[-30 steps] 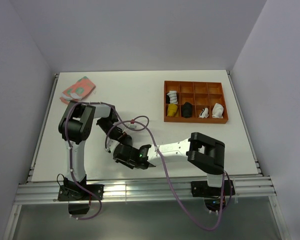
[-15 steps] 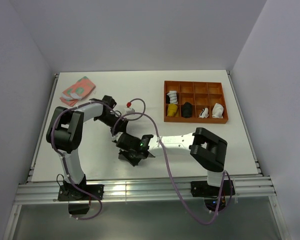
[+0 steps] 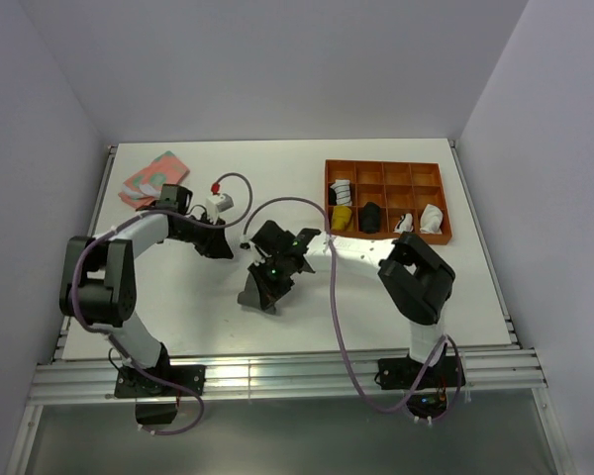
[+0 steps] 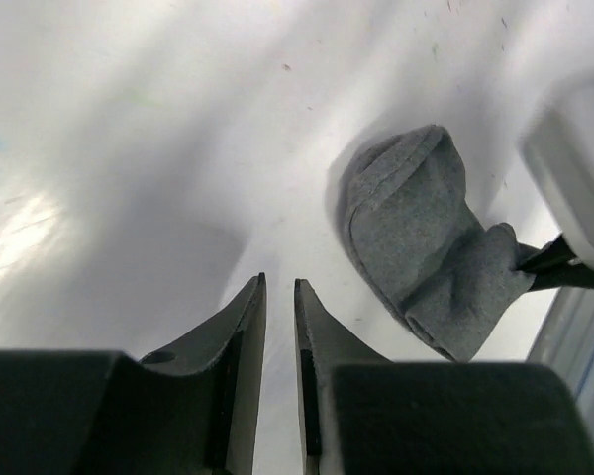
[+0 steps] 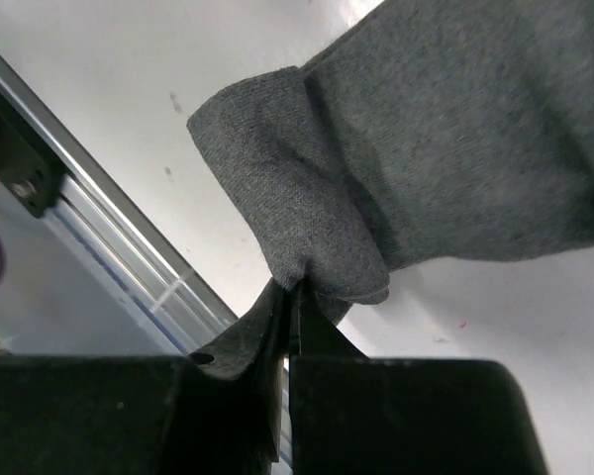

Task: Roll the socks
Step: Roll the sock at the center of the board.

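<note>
- Clamps the right gripper [image 5: 290, 297] shut on a fold of the grey sock [image 5: 455, 129], fingertips pressed together with only fabric between them.
- Lets the rest of that sock bunch and spread away from the pinch, with 1 edge curled over beside the fingers (cannot tell whether any part rests on the table [image 3: 178, 317] or hangs just above it).
- Has the sock near the middle of the table, a little toward the near edge, directly under the right wrist in the overhead view.
- Holds the left gripper [image 4: 279, 289] empty, its 2 fingers parted by a narrow slit with nothing between them.
- Sets the left gripper near the sock but not touching it, on the sock's left and farther from the near edge.
- Shows, from the left wrist, a rounded grey pouch with 1 end drawn into the dark tip of the right gripper.
- Has an orange tray [image 3: 384, 238] at the far right of the table, well apart from the sock, with 12 compartments in 3 rows and small rolled bundles [image 3: 370, 217] in several of them.
- Has a pink patterned cloth [image 3: 154, 176] at the far left corner, just beyond the left arm.
</note>
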Motion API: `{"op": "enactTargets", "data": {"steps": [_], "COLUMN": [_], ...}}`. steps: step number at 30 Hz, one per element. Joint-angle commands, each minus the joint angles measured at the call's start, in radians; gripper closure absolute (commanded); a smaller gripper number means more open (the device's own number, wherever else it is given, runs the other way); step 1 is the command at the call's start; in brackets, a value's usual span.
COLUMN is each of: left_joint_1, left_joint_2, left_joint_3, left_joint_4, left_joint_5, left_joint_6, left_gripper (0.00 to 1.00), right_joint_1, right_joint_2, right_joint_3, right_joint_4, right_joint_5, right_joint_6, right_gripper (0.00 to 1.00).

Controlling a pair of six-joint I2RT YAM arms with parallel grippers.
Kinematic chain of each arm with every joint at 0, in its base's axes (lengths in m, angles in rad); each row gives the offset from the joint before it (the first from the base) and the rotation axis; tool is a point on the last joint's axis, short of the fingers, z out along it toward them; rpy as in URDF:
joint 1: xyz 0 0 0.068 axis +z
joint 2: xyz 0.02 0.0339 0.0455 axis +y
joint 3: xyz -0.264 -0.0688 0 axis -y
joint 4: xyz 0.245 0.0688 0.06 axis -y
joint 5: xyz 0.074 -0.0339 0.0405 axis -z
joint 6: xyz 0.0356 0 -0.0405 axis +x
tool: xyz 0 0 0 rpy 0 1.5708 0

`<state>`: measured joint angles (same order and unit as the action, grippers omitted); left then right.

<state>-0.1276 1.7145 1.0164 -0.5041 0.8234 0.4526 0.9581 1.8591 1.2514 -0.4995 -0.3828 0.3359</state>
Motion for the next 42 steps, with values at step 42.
{"op": "enactTargets", "data": {"steps": [42], "left_joint_1": [-0.305], "left_joint_2": [-0.452], "left_joint_3": [-0.403], "left_joint_4": [0.184], "left_joint_5": [-0.119], "left_joint_6": [0.402], "left_gripper": [0.54], "right_joint_1": [-0.202], "right_joint_2": [0.373], "right_joint_3": [0.298], "right_joint_4": [-0.106], "right_joint_5": [-0.501], "right_joint_6": [0.02], "right_gripper": [0.98]}}
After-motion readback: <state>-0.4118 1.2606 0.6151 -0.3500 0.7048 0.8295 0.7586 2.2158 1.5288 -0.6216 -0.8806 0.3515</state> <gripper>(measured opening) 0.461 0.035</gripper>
